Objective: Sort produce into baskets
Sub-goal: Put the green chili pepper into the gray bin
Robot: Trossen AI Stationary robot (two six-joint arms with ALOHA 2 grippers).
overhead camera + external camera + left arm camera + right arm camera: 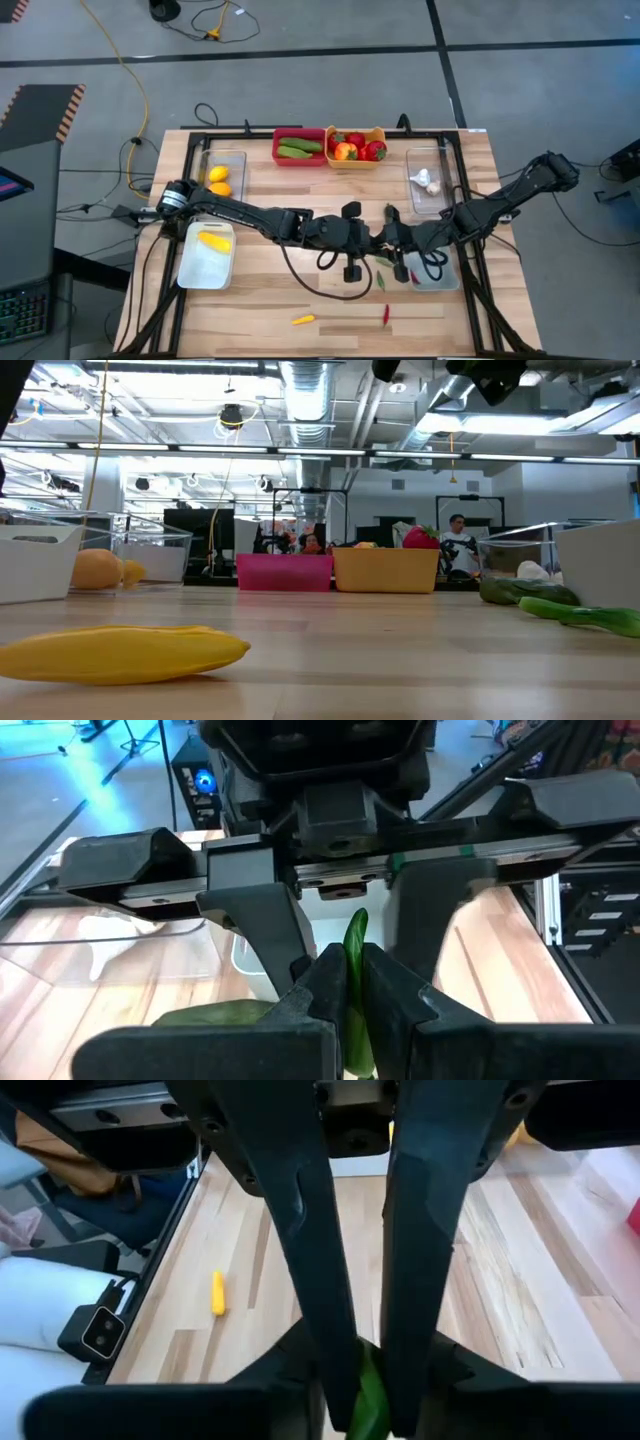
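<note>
Near the table's front edge, a yellow chili (303, 320) and a red chili (386, 314) lie unsorted. At mid-table the left gripper (350, 982) is clamped on a green chili (356, 945), and the right gripper (362, 1380) is pinching that same piece. Farther back, cucumbers fill the red bin (298, 146), tomatoes the orange bin (356, 147), so sorting looks mostly done.

At the table's (300, 300) far edge two small bins (299, 146) stand side by side, touching, both holding produce. A tub (222, 171) sits at far left with two fruits in it, another tub (428, 180) at far right holding garlic (426, 181). A tray (207, 254) lies near the left edge, below the left tub. Both arms meet over the table's middle. Two small pieces (302, 320) lie near the front edge.
</note>
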